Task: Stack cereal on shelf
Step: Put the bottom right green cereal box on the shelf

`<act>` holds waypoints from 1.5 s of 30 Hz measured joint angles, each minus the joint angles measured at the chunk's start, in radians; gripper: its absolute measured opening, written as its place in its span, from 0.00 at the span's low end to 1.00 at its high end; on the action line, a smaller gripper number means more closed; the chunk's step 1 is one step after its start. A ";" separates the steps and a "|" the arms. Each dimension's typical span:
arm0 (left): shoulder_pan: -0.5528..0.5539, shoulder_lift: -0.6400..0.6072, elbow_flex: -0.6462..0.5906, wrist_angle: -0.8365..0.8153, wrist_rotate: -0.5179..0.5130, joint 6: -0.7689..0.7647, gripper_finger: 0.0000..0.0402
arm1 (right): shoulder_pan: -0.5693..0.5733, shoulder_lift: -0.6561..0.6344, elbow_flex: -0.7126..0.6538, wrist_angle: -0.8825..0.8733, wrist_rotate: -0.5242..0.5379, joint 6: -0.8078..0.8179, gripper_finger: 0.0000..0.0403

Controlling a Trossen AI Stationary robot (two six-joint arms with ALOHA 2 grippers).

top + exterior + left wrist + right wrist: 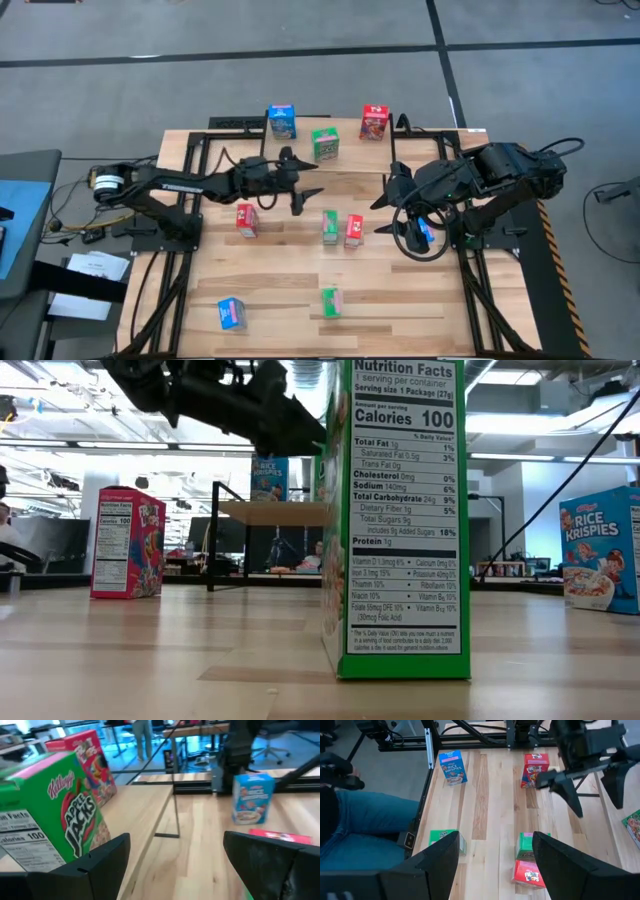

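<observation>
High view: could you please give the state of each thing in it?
shelf: three boxes on top
shelf blue box: upright
shelf green box: upright
shelf red box: upright
left red box: upright on table
middle green box: upright, table
middle red box: upright, table
right blue box: table, partly hidden
front blue box: upright, table
front green box: upright, table
left gripper: open, empty
right gripper: open, empty

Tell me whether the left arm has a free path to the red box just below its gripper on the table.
Probably yes: the left gripper is open and empty, and the red box stands alone with nothing between them.
</observation>
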 joint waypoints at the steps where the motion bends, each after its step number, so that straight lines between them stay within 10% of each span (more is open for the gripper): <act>1: -0.002 0.015 0.000 0.013 -0.018 -0.001 0.78 | 0.000 0.000 0.000 -0.001 0.000 0.000 0.69; 36: 0.003 0.067 0.000 0.080 0.015 -0.148 0.77 | 0.000 0.000 -0.001 -0.022 0.000 0.000 0.69; 45: -0.060 0.075 0.241 -0.169 -0.020 -0.086 0.77 | 0.000 0.000 0.000 -0.022 0.000 0.000 0.69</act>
